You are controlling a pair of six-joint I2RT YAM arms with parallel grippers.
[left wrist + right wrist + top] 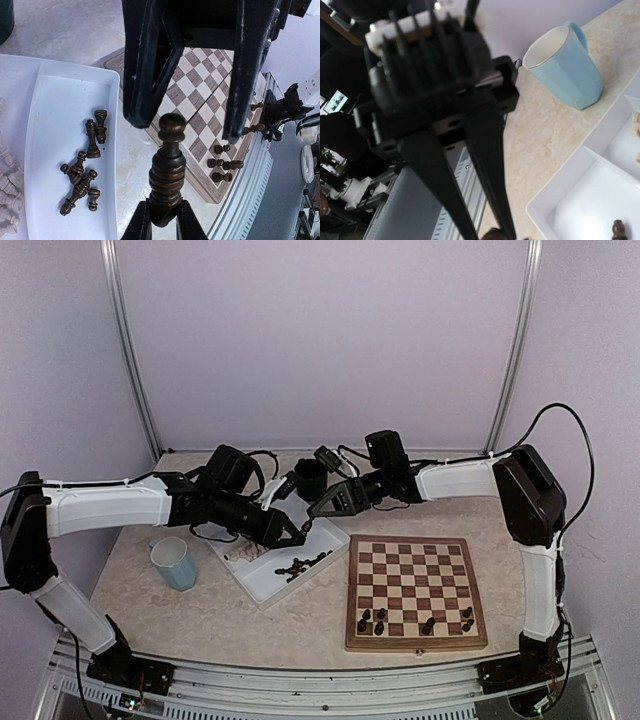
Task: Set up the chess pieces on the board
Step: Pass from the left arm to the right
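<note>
Piece: a dark chess piece (167, 170) is in the air near the white tray (75, 100).
Long way: bottom at the left gripper (164, 220), head toward the right gripper (189, 130).
Left gripper: squeezed tight on its bottom end.
Right gripper: fingers partly open, the head between them.
Board (410, 570): on the right arm's side.
</note>
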